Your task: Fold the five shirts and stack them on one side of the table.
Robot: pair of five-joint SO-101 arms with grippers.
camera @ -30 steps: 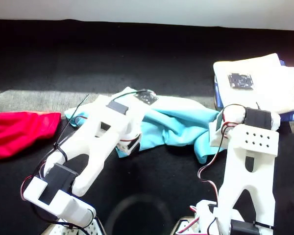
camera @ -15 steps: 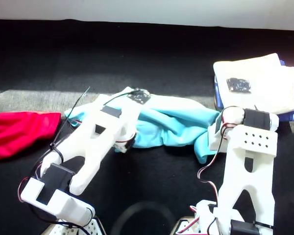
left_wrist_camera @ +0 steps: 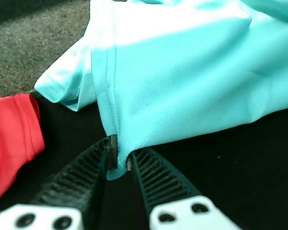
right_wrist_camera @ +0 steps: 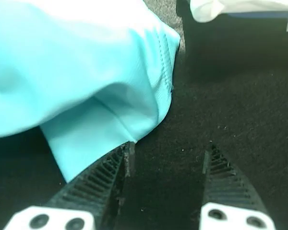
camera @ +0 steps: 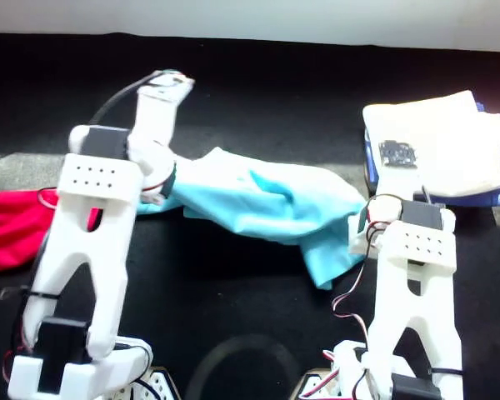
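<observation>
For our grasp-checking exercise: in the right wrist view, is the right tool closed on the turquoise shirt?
No: the right tool stands wide open over the black table, the turquoise shirt lying outside the gap.

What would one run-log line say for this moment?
left gripper: shut on turquoise shirt | right gripper: open beside it | folded stack: table's right side

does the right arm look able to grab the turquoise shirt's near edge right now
Probably yes. The right gripper is open over the black table, and the hem of the turquoise shirt lies right beside one finger, with nothing between.
</observation>
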